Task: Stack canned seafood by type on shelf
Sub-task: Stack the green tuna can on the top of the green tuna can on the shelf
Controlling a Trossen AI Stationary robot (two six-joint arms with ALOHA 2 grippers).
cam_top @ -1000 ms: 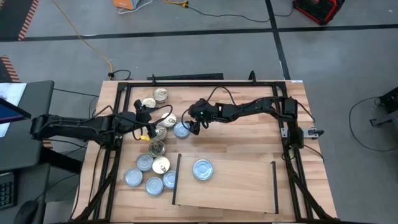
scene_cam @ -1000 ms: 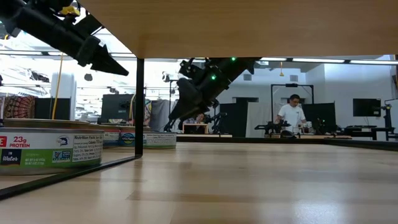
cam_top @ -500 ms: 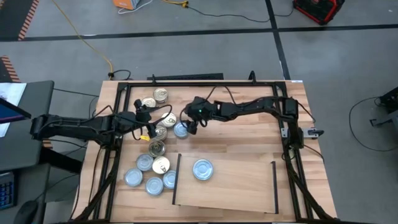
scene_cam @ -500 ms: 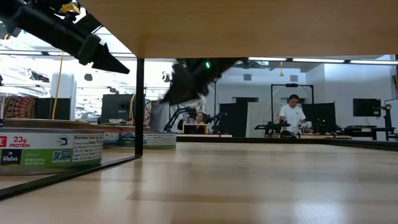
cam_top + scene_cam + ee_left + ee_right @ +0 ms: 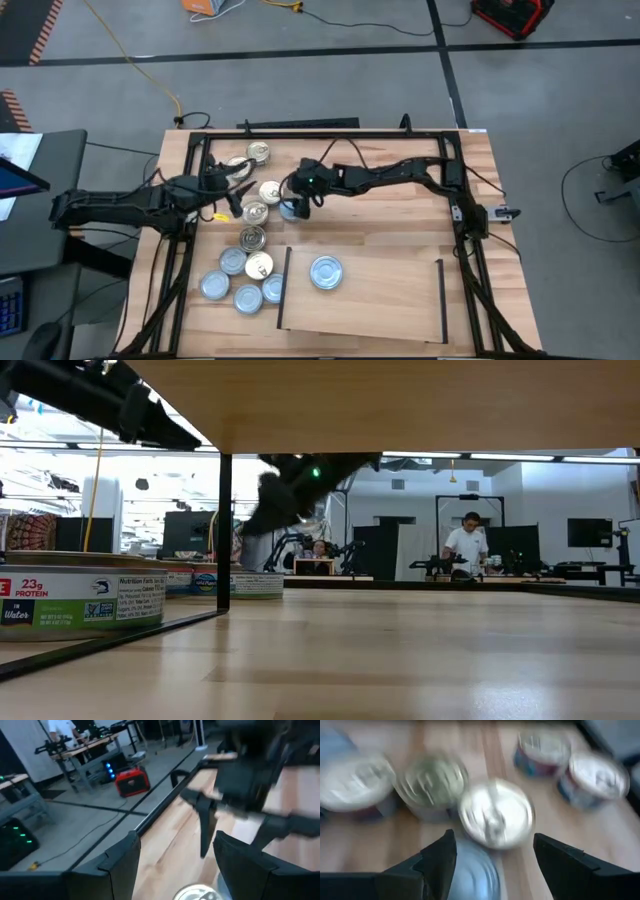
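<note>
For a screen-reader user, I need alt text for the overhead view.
Two dark arms meet over a cluster of round tins at the table's left: the right gripper hangs open over a silvery-blue tin, the left gripper open nearby. One tin sits on the pale shelf.

Left gripper's spread fingers frame the blurred right arm above a tin.

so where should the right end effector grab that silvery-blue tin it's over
By the round side wall, coming straight down from above. The silvery-blue tin lies flat, lid up. The right end effector hangs over it, fingers open; set them where neighbouring tins leave room.
</note>
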